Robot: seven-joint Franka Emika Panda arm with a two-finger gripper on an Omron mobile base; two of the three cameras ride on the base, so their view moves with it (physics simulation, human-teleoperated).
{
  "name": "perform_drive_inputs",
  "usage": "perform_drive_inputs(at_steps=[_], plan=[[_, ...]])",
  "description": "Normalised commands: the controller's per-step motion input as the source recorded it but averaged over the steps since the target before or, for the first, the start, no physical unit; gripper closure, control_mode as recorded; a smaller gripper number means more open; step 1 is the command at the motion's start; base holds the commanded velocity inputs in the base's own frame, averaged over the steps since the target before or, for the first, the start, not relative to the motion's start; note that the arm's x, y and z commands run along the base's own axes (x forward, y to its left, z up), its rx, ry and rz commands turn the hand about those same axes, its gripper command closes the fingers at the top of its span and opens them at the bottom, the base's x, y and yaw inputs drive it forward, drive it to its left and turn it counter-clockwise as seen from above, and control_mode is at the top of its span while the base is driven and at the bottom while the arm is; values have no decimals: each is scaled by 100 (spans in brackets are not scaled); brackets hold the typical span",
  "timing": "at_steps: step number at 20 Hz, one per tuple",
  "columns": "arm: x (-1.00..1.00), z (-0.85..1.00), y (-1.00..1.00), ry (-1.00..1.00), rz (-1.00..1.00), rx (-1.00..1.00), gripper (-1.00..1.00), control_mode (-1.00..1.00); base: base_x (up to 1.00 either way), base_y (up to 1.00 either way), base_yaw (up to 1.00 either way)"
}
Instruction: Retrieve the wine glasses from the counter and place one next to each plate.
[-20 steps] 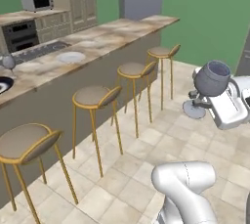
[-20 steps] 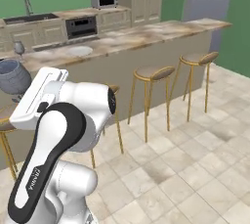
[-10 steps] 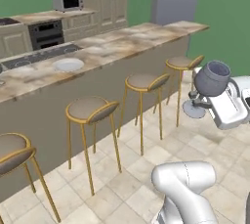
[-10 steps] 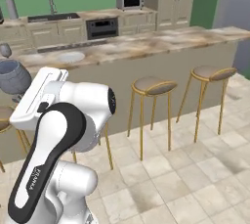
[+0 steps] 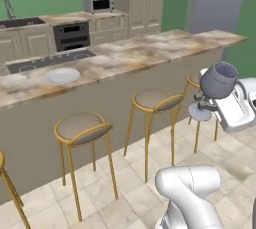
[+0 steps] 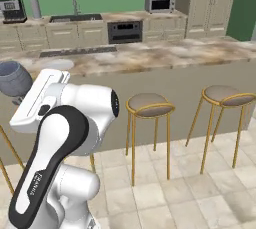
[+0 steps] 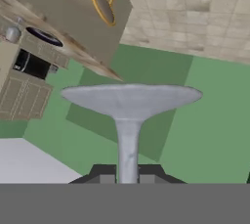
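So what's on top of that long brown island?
A pale round plate lies flat on the island top, with a dark cooktop set into the surface behind it. In the right base view the held wine glass covers part of the island's left end.

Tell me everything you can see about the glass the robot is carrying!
The wine glass is a solid grey-blue, with a rounded bowl, a thin stem and a round flat foot. It stands nearly upright in the air, away from the island. The gripper is shut on its stem, a dark fingertip pressing each side. Nothing else touches it, and it looks empty.
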Motion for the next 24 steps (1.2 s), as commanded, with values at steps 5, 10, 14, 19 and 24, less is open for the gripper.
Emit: perform_drive_inputs(at_steps=[5,10,14,19,24], plan=[[0,0,0,0,0,0,100,100,100,-43,28],[0,0,0,0,0,0,100,100,100,-2,32],[0,0,0,0,0,0,100,100,80,16,47],[0,0,0,0,0,0,100,100,57,-13,40],[0,0,0,0,0,0,100,100,66,-20,26]])
